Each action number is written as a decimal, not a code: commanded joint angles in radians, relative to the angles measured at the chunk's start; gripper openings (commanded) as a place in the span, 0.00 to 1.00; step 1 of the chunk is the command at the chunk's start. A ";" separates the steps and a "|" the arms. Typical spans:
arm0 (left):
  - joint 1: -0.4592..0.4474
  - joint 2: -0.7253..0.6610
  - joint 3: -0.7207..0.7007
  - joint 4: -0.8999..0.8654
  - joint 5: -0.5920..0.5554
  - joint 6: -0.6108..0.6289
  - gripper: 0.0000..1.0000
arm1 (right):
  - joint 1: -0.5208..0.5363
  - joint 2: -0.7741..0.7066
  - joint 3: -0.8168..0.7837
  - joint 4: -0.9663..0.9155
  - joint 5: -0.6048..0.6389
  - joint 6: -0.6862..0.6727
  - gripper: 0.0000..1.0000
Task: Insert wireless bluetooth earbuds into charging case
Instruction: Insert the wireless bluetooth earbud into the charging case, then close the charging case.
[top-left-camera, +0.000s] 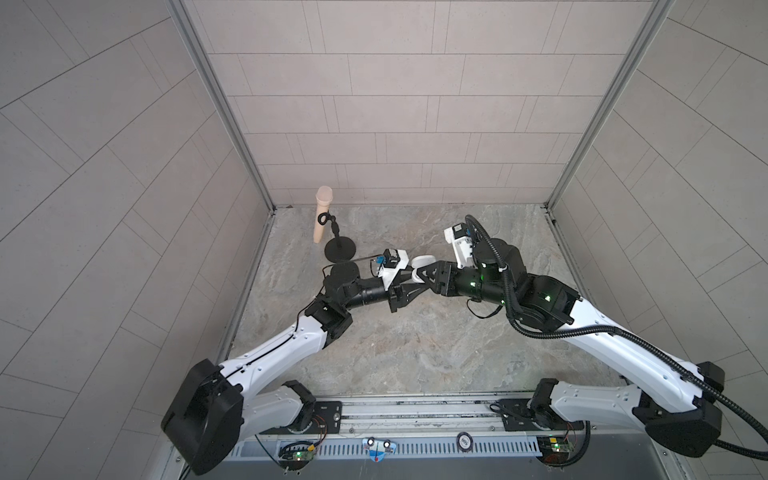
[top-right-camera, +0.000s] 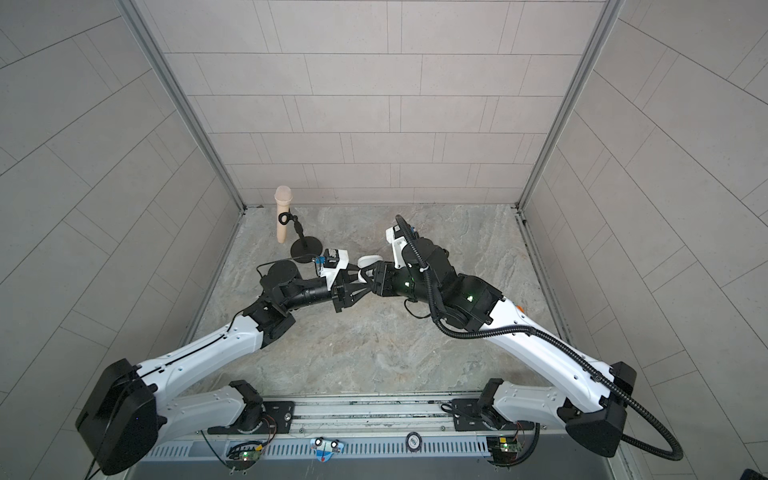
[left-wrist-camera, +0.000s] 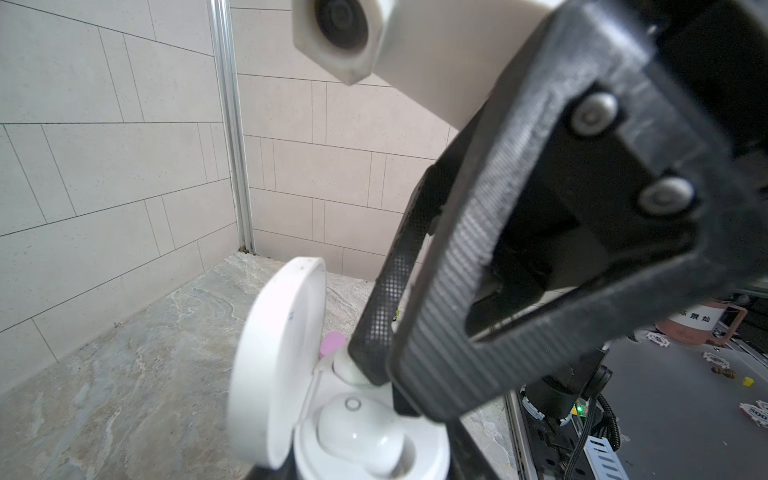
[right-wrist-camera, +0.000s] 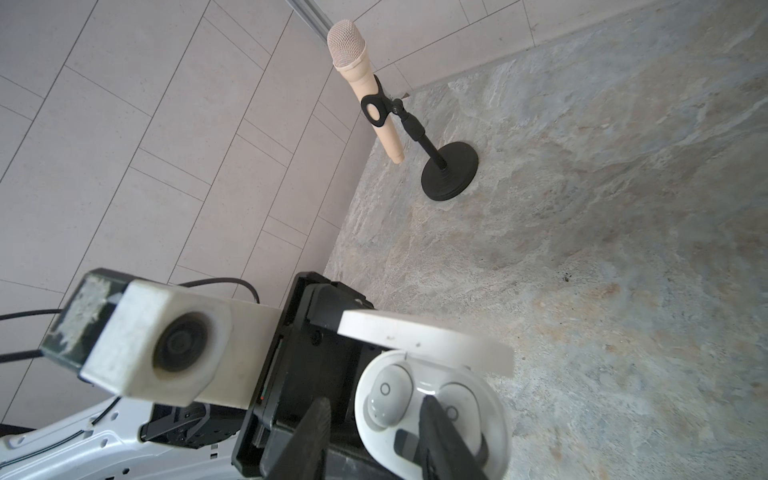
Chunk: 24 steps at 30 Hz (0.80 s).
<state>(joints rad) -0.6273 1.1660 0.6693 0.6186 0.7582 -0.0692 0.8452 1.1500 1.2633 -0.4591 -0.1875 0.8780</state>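
Left arm (top-right-camera: 216, 345) and right arm (top-right-camera: 540, 353) meet mid-table at a white charging case (top-right-camera: 368, 262) (tiny), beige mic (top-right-camera: 284, 212) at its ten o'clock.

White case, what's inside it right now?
In the open case: one white bud in full view, a second bud partly hidden by a black finger. Wells beneath are covered.

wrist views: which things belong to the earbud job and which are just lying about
In the job: open white charging case; two white earbuds sitting in it.
Lying about: microphone on its black stand; lilac object behind the case, mostly hidden, role unclear.
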 joint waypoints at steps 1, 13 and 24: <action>-0.003 -0.032 0.012 0.050 -0.005 0.020 0.20 | 0.003 -0.023 0.037 -0.092 0.020 -0.016 0.42; -0.007 -0.022 0.008 0.064 0.009 0.004 0.21 | -0.084 0.011 0.202 -0.267 0.057 -0.158 0.72; -0.028 -0.029 0.013 0.028 0.011 0.023 0.21 | -0.196 0.173 0.345 -0.291 -0.089 -0.207 0.59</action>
<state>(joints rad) -0.6487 1.1591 0.6693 0.6308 0.7586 -0.0582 0.6544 1.3106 1.5627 -0.7174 -0.2214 0.6991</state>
